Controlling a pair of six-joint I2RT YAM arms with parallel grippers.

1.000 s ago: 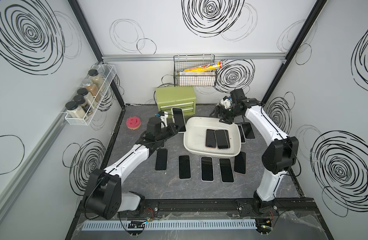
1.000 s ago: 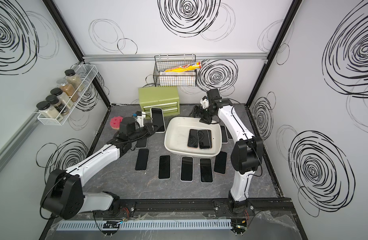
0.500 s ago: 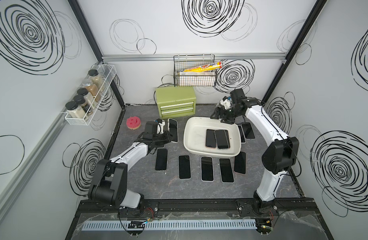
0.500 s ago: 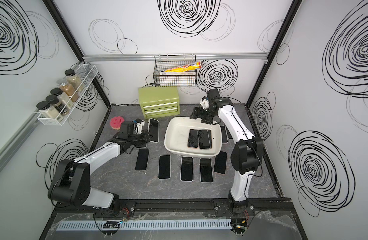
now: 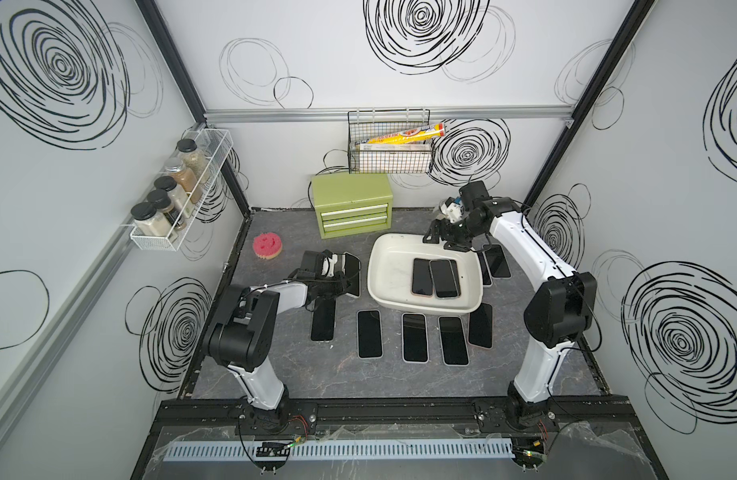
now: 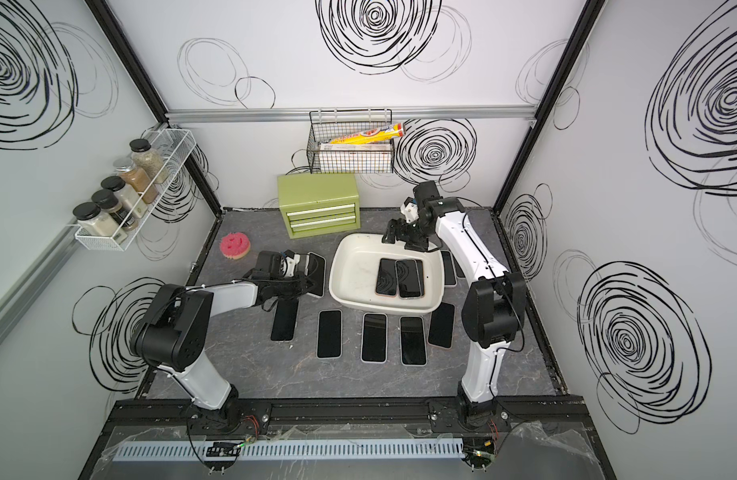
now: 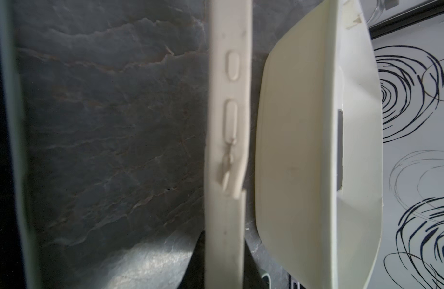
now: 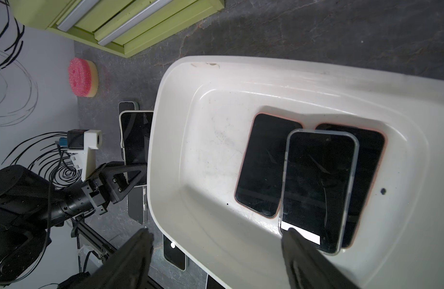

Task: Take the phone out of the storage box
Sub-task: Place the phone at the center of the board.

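- Your left gripper is clamped shut on a cream-cased phone, and it holds that phone outside the storage box, just beside the box's left wall
- In the left wrist view the phone shows edge-on with its side buttons towards the camera. The box wall is close beside it and the dark, stone-patterned table lies behind. You cannot tell whether the phone's lower end touches the table
- Your right gripper hangs over the box's far rim with its jaws spread wide and nothing between them. In the right wrist view its fingers frame the inside of the box
- Three phones lie inside the box, towards its right half. A clear-cased phone rests screen-up across two pink-cased phones and overlaps both
- In front of the box, five phones lie screen-up in a row on the table. The rightmost is angled, with its far end at the box's front corner
- To the right of the box lie two more phones, partly hidden by the right arm and the box rim
- Behind the box stands a green two-drawer chest with its drawers shut, and a pink sponge lies to its left
- A black wire basket on the back wall holds a yellow carton, and a white rack of spice jars hangs on the left wall
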